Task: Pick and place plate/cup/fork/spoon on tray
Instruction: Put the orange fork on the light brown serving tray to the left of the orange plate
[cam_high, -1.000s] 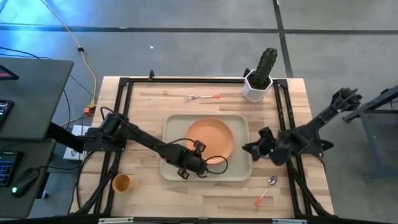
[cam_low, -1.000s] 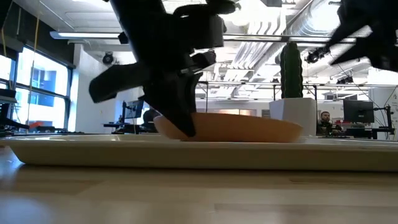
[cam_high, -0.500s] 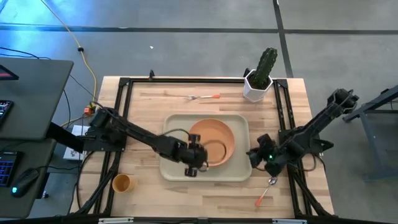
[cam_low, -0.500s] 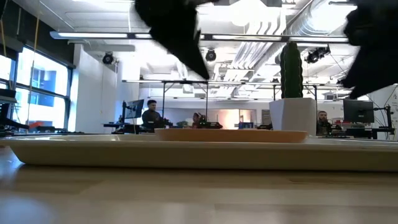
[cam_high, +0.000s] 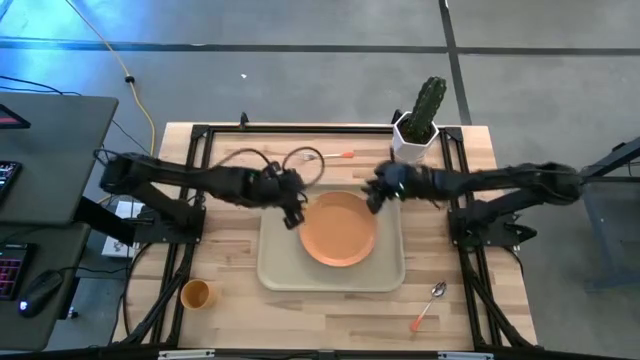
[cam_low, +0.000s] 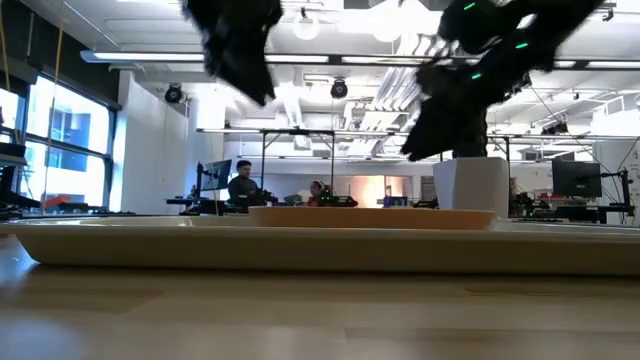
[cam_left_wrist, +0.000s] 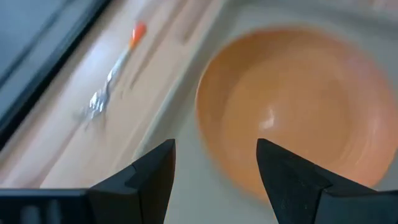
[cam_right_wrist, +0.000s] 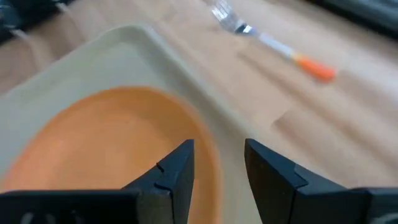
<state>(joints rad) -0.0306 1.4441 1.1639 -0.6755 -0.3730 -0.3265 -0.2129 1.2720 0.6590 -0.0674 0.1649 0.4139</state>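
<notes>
- Left gripper (cam_high: 296, 205) hangs with its fingers spread and empty above the far left edge of the tray (cam_high: 280, 272), just beside the plate (cam_high: 338, 228); right gripper (cam_high: 374, 192) also hangs spread and empty over the far right edge of the tray, near the plate's rim.
- Both grippers are close together on either side of the plate, and the fork (cam_high: 327, 156) lies on the bare table just beyond the tray's far rim; if both arms go for it at once, they may collide.
- Plate rests flat inside the tray, which looks like the one step done. A low pass of either arm across the tray could catch the plate's rim and push it against the tray's wall or tip it out.
- Fork is thin and flat on the wood, so a pinch that comes down slightly off its handle would likely close on nothing or flick it away toward the cactus pot (cam_high: 413, 140).
- Cup (cam_high: 196, 294) stands near the table's front left corner and spoon (cam_high: 429, 305) lies near the front right, both well apart from the grippers; a hurried reach could knock the cup over or slide the spoon off the edge.
</notes>
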